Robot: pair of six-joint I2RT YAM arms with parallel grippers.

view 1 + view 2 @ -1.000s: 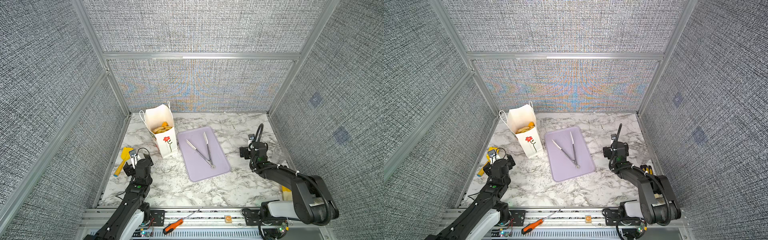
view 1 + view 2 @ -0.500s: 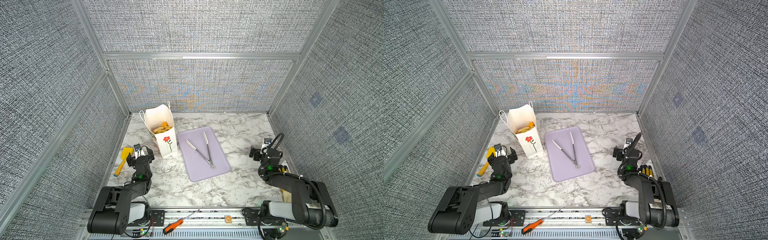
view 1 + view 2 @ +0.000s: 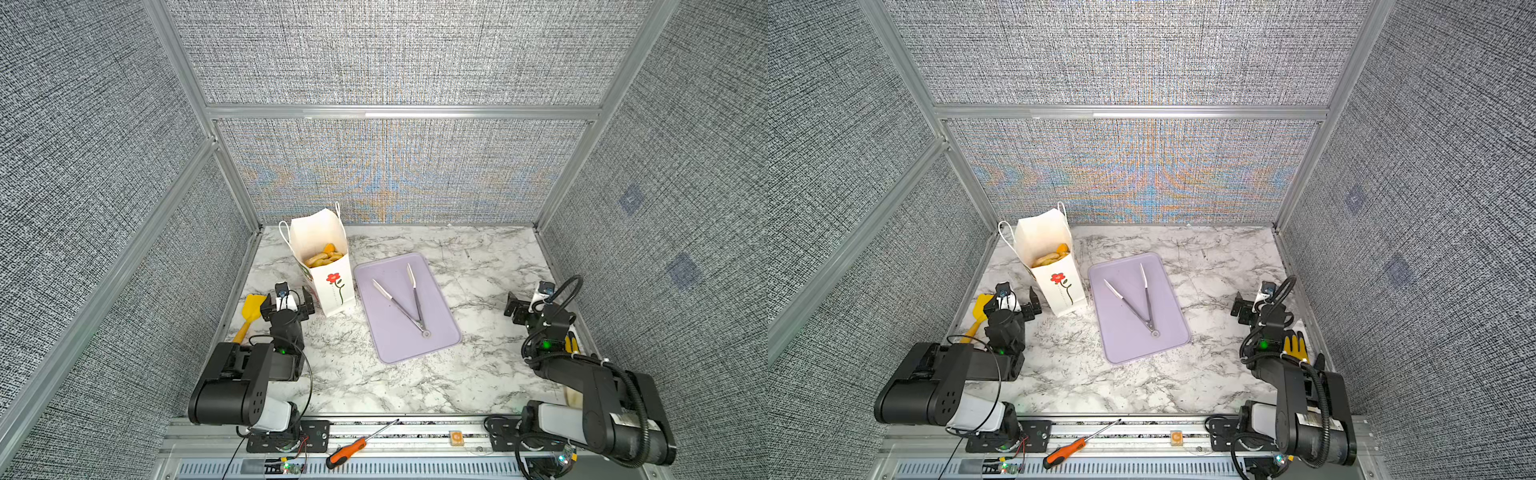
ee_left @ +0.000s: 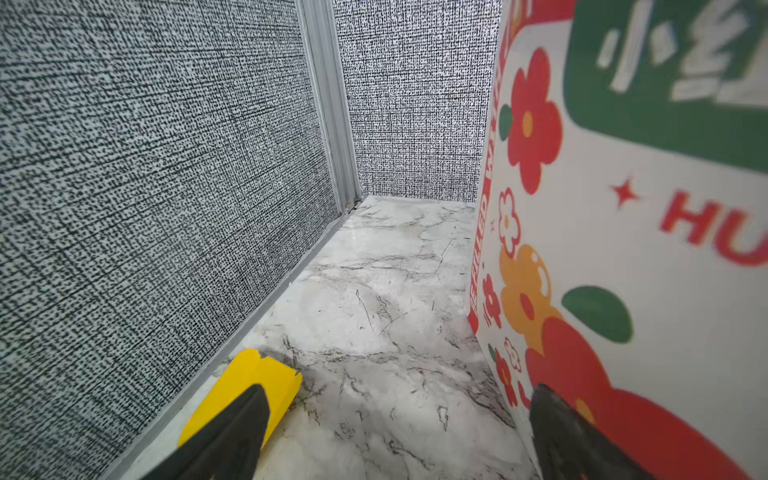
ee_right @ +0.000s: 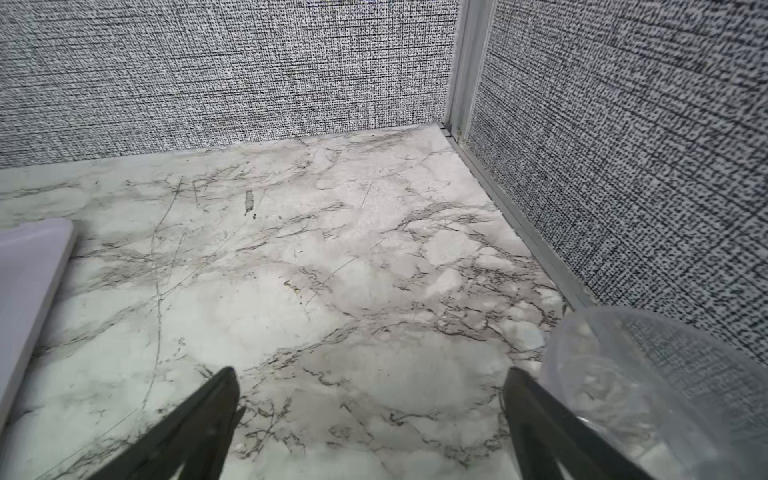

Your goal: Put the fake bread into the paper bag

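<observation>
Showing the fake bread (image 3: 322,258) piled inside the paper bag (image 3: 330,305), standing upright beside the tray (image 3: 395,340). Holding the left gripper (image 4: 399,397) low beside the bag, fingers spread wide, gripping nothing; holding the right gripper (image 5: 370,374) likewise spread, beside perhaps a clear cup (image 5: 648,374).

White paper bag (image 3: 328,286) (red flower), lilac tray (image 3: 395,340).

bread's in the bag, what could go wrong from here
The open left gripper sits right beside the tall white paper bag; a sideways swing might tip it and spill the glossy golden fake bread.
A flat yellow spatula on its other side might get shoved.
The open right gripper is next to a clear plastic container, which it could knock over.
</observation>
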